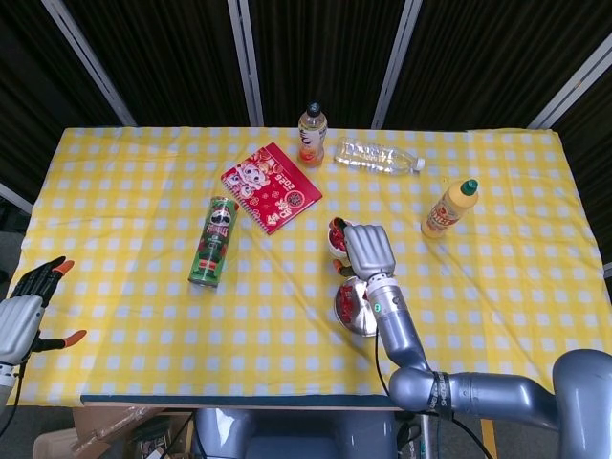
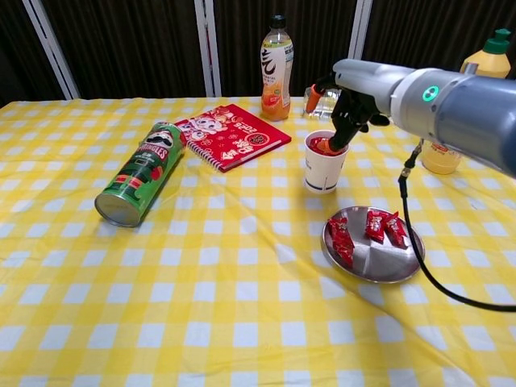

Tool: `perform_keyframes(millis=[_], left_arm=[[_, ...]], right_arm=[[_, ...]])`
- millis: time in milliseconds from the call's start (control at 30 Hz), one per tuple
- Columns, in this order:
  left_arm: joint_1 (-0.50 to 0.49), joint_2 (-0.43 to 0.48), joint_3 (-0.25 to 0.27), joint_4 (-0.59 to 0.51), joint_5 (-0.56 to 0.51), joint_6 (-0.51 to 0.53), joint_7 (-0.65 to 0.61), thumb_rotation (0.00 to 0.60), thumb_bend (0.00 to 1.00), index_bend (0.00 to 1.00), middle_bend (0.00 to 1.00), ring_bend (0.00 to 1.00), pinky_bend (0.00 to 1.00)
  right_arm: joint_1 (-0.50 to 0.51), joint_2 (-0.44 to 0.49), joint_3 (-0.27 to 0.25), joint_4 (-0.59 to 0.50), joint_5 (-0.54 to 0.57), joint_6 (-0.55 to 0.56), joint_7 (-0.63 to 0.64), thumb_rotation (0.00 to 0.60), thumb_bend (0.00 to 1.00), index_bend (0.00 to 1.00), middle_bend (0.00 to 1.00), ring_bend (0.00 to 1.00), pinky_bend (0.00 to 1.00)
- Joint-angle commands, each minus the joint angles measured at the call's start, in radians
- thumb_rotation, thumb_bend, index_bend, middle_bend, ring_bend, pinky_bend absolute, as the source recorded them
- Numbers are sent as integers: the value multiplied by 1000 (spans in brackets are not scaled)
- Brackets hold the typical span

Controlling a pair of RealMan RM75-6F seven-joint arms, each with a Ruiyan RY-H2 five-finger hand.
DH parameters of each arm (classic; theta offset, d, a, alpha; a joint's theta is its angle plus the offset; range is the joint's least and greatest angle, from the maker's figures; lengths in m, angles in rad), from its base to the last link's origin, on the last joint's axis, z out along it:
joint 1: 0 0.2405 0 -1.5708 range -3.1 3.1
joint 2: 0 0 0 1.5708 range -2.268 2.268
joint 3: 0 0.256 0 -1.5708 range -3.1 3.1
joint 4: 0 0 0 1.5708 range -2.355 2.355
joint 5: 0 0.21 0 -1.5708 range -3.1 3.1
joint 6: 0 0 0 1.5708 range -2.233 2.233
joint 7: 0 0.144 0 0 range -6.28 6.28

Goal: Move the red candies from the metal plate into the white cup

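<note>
Dark pleated curtain [image 1: 316,48]; yellow checked tablecloth [image 1: 124,191]

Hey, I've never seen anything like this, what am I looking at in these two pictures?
This is a two-armed robot at a table, steered remotely by a person. One picture looks down from its head, the other looks forward from its chest. Its right hand is above the white cup, which already has red candy in it; whether the hand holds anything I cannot tell. More red candies lie on the metal plate beside the cup. Its left hand hangs open off the table's near corner. Also on the yellow checked cloth: a green chip can on its side, a red notebook, an orange drink bottle, a clear bottle lying down, and a yellow squeeze bottle.
</note>
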Motion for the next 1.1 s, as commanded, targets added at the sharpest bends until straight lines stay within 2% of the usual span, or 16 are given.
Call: perform_keyframes(millis=[33, 200, 433, 767, 1100], left_arm=[[1, -1, 0, 3, 4, 5, -2, 600, 31, 0, 0, 0, 0], [6, -5, 1, 10, 17, 20, -3, 600, 31, 0, 0, 0, 0], [9, -8, 1, 12, 23, 32, 1, 600, 31, 0, 0, 0, 0], [9, -11, 1, 16, 20, 30, 4, 600, 31, 0, 0, 0, 0], [8, -11, -1, 12, 11, 24, 12, 600, 31, 0, 0, 0, 0]], right_arm=[[-45, 24, -72, -70, -31, 59, -32, 600, 357, 285, 777, 776, 882], [-93, 1, -151, -72, -48, 89, -31, 600, 357, 285, 777, 775, 882], [-126, -37, -197, -8, -58, 94, -23, 600, 357, 359, 777, 776, 882], [-162, -70, -215, 74, -55, 52, 5, 600, 357, 359, 777, 775, 882], [-185, -79, -204, 133, -47, 10, 26, 600, 357, 359, 777, 776, 882]])
